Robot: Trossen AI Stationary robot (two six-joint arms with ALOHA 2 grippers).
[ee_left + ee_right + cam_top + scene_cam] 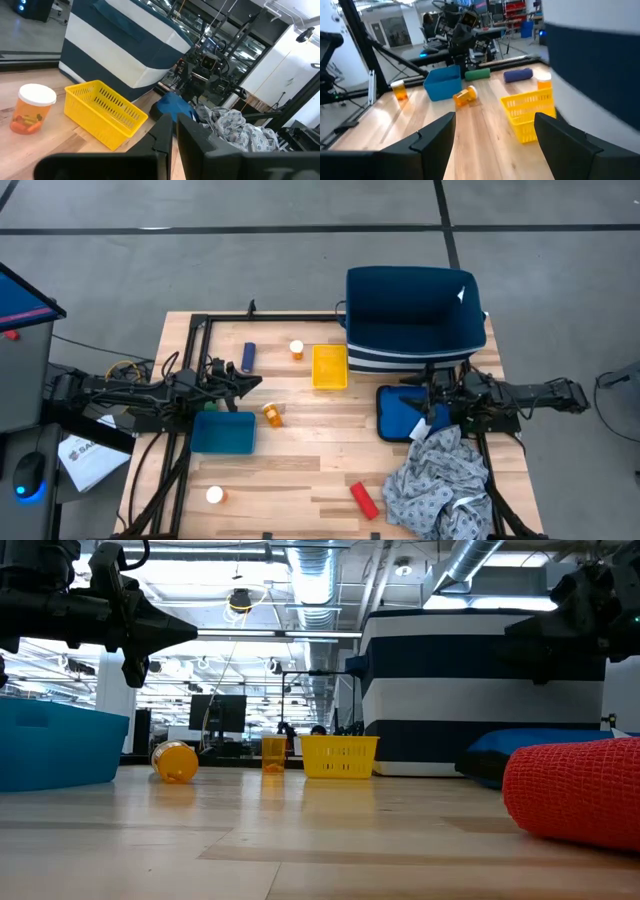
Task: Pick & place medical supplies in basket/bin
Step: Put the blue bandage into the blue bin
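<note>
My left gripper (pixel 256 384) hovers shut above the table, between the blue cylinder (pixel 249 356) and the blue bin (pixel 222 432). My right gripper (pixel 495 142) is part open and empty, above the dark blue lid (pixel 400 415) in front of the striped bin (pixel 415 320). One orange pill bottle (pixel 297 350) stands upright beside the yellow basket (pixel 329 367). Another (pixel 272 414) lies on its side by the blue bin, and a third (pixel 215 496) stands near the front left. The red cylinder (pixel 364 500) lies beside the crumpled grey patterned cloth (pixel 440 480).
The large navy-and-white striped bin stands at the far right of the table. A black frame (pixel 200 320) runs along the far and left edges. Bare wood shows between the blue bin and the cloth. The red cylinder (pixel 575 790) sits close to the low camera.
</note>
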